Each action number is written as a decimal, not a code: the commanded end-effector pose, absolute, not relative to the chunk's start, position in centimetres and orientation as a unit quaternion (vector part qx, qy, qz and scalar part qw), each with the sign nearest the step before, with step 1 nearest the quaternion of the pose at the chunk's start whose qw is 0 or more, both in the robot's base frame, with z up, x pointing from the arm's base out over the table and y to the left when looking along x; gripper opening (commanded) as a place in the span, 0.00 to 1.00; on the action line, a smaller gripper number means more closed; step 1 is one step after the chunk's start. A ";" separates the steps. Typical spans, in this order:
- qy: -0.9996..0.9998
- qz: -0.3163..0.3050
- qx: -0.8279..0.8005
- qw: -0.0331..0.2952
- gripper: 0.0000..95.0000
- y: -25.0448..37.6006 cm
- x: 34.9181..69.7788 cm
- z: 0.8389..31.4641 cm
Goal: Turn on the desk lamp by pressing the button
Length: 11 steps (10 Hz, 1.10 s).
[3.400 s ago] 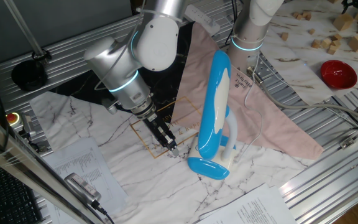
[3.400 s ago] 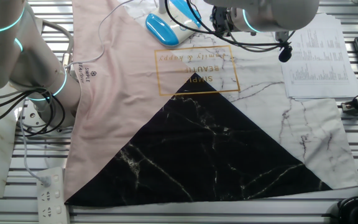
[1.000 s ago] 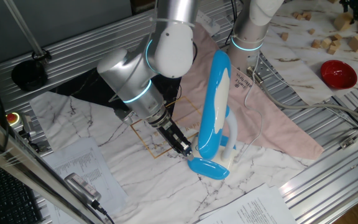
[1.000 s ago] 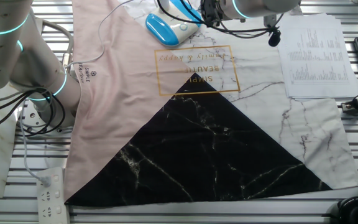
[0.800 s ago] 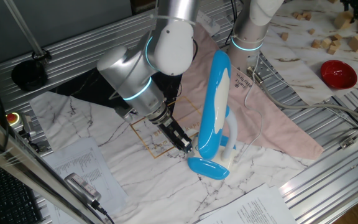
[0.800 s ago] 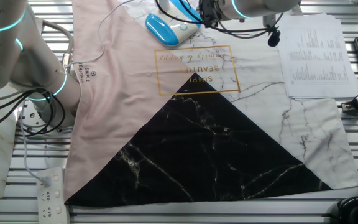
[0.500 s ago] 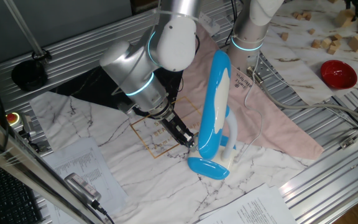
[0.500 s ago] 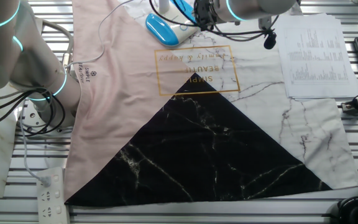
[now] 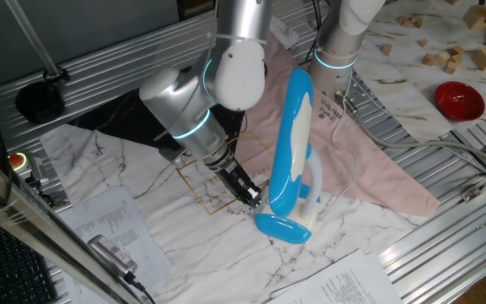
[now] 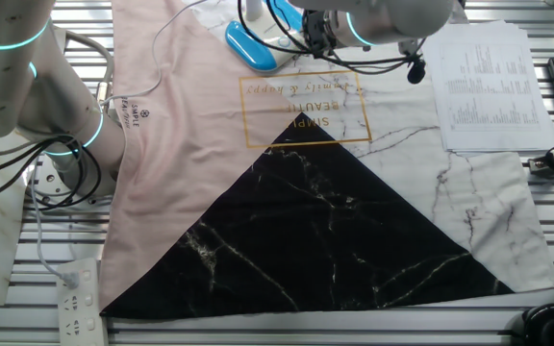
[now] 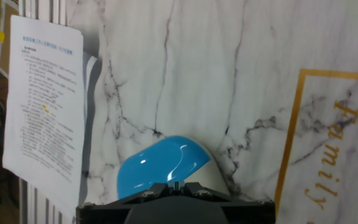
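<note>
1. A marble-print cloth (image 9: 125, 181) is covering the table, with a pink cloth (image 9: 369, 160) lying over its far part and a gold-framed print (image 10: 304, 108) sitting near the middle.
2. The desk lamp (image 9: 289, 143) is standing on the marble part beside the pink cloth, its oval blue base (image 9: 282, 226) resting on the cloth and its long head rising nearly upright above it.
3. The gripper (image 9: 251, 199) is hanging low just beside the base, on the gold-frame side. In the hand view the base (image 11: 163, 167) is showing right at the foot of the picture, so it is lying directly ahead of the fingers and very near.
4. The overhead view is showing the fingertips, and they are closed.
5. The button itself is on the white part of the base, just beside the fingertips; judging by the pose, the coming move is a short push forward and down onto the base.
6. A printed sheet (image 11: 42, 106) is lying off to one side, and a red bowl (image 9: 459, 100) is sitting well apart.
</note>
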State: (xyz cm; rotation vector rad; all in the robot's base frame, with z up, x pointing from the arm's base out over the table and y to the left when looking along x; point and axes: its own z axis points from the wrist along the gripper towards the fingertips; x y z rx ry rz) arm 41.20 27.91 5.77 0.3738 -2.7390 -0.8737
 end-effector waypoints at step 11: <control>-0.938 -0.294 0.120 0.137 0.00 27.9 40.6 6.9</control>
